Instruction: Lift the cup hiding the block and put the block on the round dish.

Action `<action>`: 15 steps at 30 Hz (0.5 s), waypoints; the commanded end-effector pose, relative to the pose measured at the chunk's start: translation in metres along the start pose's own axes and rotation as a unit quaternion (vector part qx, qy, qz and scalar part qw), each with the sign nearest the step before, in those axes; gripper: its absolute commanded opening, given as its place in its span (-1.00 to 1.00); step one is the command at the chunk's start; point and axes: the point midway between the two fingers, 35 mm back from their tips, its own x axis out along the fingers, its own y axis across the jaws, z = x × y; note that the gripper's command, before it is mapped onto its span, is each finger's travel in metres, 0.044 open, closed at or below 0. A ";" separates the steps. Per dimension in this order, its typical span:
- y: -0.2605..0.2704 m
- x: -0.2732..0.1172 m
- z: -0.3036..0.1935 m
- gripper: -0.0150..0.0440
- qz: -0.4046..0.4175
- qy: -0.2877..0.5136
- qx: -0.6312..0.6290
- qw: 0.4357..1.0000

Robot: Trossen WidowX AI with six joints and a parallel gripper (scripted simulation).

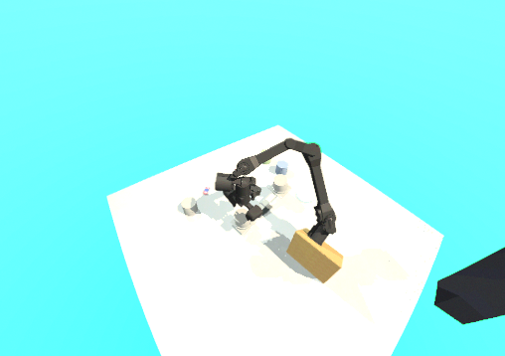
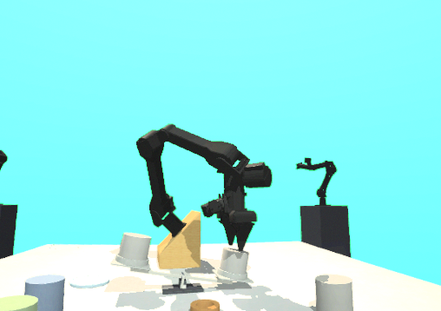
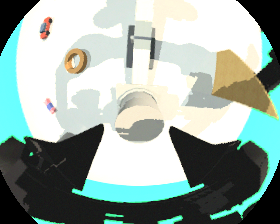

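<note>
The low balance (image 2: 171, 289) (image 3: 141, 72) has its beam tilted in the exterior view, left end up and right end down. One grey cup (image 1: 280, 185) (image 2: 134, 248) stands upside down on the raised end, leaning with it. The matching cup (image 1: 242, 218) (image 2: 233, 265) (image 3: 139, 122) stands on the lowered end. My gripper (image 2: 236, 246) (image 3: 137, 128) is open and empty, pointing down just above the lowered cup; in the wrist view that cup shows between the fingertips. The pale round dish (image 2: 89, 281) lies left of the balance in the exterior view. No block shows; both cup insides are hidden.
A wooden wedge (image 1: 314, 257) (image 2: 184, 250) (image 3: 236, 80) stands by the arm's base. A separate grey cylinder (image 1: 189, 206) (image 2: 333, 294), a blue cylinder (image 1: 281, 168) (image 2: 44, 295), a green one (image 2: 17, 305), an orange ring (image 3: 67, 63) and a small red car (image 3: 45, 28) are around.
</note>
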 end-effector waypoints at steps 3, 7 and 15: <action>-0.003 0.012 0.001 1.00 -0.003 -0.005 -0.006 1.000; -0.003 0.019 0.001 1.00 -0.003 -0.006 -0.006 1.000; -0.003 0.032 0.002 1.00 -0.003 -0.006 -0.006 1.000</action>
